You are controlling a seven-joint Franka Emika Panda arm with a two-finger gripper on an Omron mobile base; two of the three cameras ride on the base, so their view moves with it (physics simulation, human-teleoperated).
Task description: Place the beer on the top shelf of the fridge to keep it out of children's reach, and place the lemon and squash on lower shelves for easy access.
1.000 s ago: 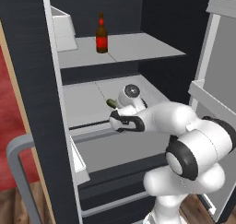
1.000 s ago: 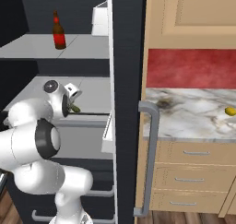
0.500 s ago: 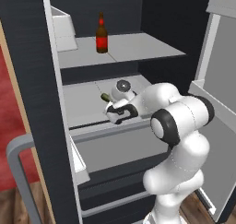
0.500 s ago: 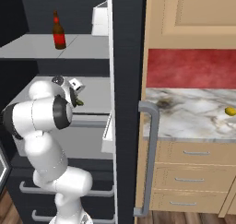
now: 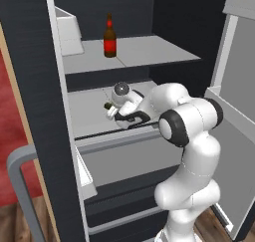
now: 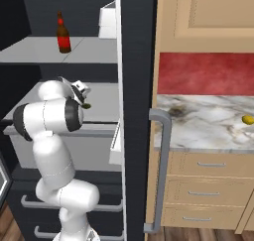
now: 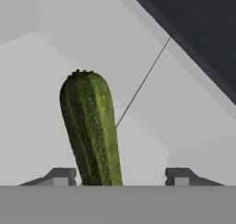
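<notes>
Since a second ago the arm has reached deeper into the fridge (image 5: 30,86) and the fingers (image 7: 117,176) have let go: they stand apart on either side of the squash (image 7: 90,126), which lies on the lower shelf (image 5: 92,111) about halfway back. On the top shelf (image 5: 144,49) the beer (image 5: 110,36) stands upright, its red label unreadable. Over on the counter (image 6: 208,126), near its right edge, lies the lemon (image 6: 247,119).

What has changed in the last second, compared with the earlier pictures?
The tool has reached deeper over the lower shelf and opened, releasing the squash, which lies between its fingers. The beer stays on the top shelf, the lemon on the counter.
</notes>
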